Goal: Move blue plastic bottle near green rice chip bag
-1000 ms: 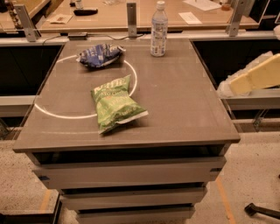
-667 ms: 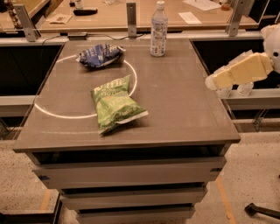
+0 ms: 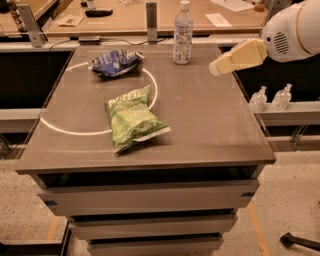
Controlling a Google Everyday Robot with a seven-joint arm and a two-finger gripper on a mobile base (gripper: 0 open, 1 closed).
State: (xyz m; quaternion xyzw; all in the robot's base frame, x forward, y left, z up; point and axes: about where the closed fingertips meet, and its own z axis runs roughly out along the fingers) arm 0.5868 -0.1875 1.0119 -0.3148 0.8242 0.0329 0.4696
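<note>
The blue plastic bottle [image 3: 183,34] stands upright near the far edge of the grey table [image 3: 210,120], clear with a white cap and a pale label. The green rice chip bag [image 3: 132,118] lies flat near the middle of the table, on the white circle line. My gripper [image 3: 218,66] is at the tip of a cream-coloured arm reaching in from the upper right. It hangs over the table's right side, to the right of the bottle and apart from it.
A dark blue chip bag [image 3: 114,62] lies at the far left of the table. Two small pump bottles [image 3: 270,97] stand on a shelf to the right. A wooden counter [image 3: 125,15] with posts runs behind the table.
The arm has swung in from the right edge, upward and to the left, toward the bottle. The bottle and both bags have not moved.
</note>
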